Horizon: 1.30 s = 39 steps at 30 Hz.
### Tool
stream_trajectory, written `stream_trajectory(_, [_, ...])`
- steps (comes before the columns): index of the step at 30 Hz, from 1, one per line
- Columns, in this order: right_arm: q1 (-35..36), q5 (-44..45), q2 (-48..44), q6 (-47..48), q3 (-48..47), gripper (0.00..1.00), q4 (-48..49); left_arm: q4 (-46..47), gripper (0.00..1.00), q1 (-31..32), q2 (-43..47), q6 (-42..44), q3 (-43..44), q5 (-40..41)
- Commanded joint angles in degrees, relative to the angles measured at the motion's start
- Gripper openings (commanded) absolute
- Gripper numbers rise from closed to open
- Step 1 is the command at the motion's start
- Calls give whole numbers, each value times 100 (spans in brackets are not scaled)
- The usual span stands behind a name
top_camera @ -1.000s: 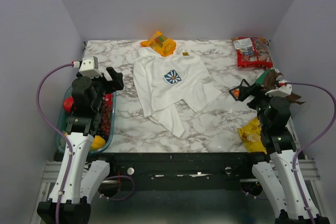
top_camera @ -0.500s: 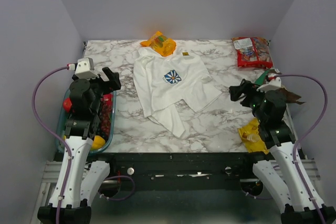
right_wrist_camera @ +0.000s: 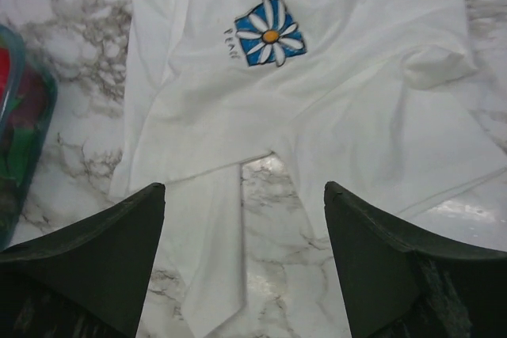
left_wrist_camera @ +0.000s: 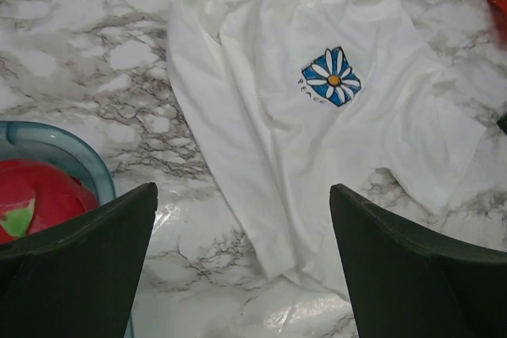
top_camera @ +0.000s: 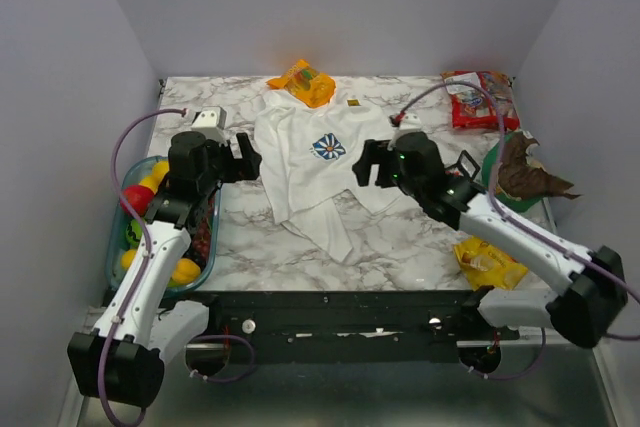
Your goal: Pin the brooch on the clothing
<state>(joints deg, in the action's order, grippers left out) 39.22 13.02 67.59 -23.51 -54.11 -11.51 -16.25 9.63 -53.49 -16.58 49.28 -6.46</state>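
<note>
The white T-shirt point(top_camera: 318, 175) lies crumpled in the middle of the marble table, its blue-and-white daisy print point(top_camera: 328, 147) facing up. It also shows in the left wrist view point(left_wrist_camera: 269, 124) and the right wrist view point(right_wrist_camera: 341, 100). My left gripper point(top_camera: 246, 159) hovers at the shirt's left edge, open and empty point(left_wrist_camera: 243, 195). My right gripper point(top_camera: 363, 165) hovers over the shirt's right side, open and empty point(right_wrist_camera: 244, 191), above the lower hem. No orange-red brooch shows in any view.
An orange snack bag point(top_camera: 303, 82) rests on the shirt's collar, with a small yellow tag point(top_camera: 352, 102) beside it. A red snack bag point(top_camera: 478, 97) lies back right. A green bowl point(top_camera: 497, 162) and a yellow packet point(top_camera: 487, 262) are on the right. A fruit tray point(top_camera: 117, 242) is on the left.
Both arms swung inward from the table's sides to the shirt. The right arm reached far left, the left arm forward and right. An orange-red speck at the right gripper earlier is now mostly hidden by the right arm.
</note>
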Motion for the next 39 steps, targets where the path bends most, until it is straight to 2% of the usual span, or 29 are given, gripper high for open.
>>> stream_trajectory(1, [943, 184, 1316, -277, -837, 86, 26, -509, 97, 267, -424, 260, 415, -92])
stream_trajectory(6, [1781, 149, 2336, -883, -979, 86, -45, -616, 97, 312, -592, 243, 478, -22])
stream_trajectory(11, [2344, 237, 2601, -1401, -777, 86, -44, -370, 98, 312, -268, 137, 328, -207])
stream_trajectory(17, [2388, 342, 2978, -1482, -1013, 87, -97, -335, 99, 312, -266, 93, 293, -242])
stream_trajectory(21, [2388, 508, 3434, -1516, -1549, 87, -185, -405, 99, 312, -398, 85, 346, -330])
stream_trajectory(25, [2380, 1236, 3822, -1631, -1936, 87, -396, -432, 99, 312, -434, 85, 355, -330])
stream_trajectory(33, [2318, 1616, 4666, -1797, -2684, 80, -695, -396, 99, 312, -442, 23, 346, -426])
stream_trajectory(39, [2265, 1599, 5018, -1727, -2939, 69, -704, -388, 99, 312, -451, 32, 346, -435])
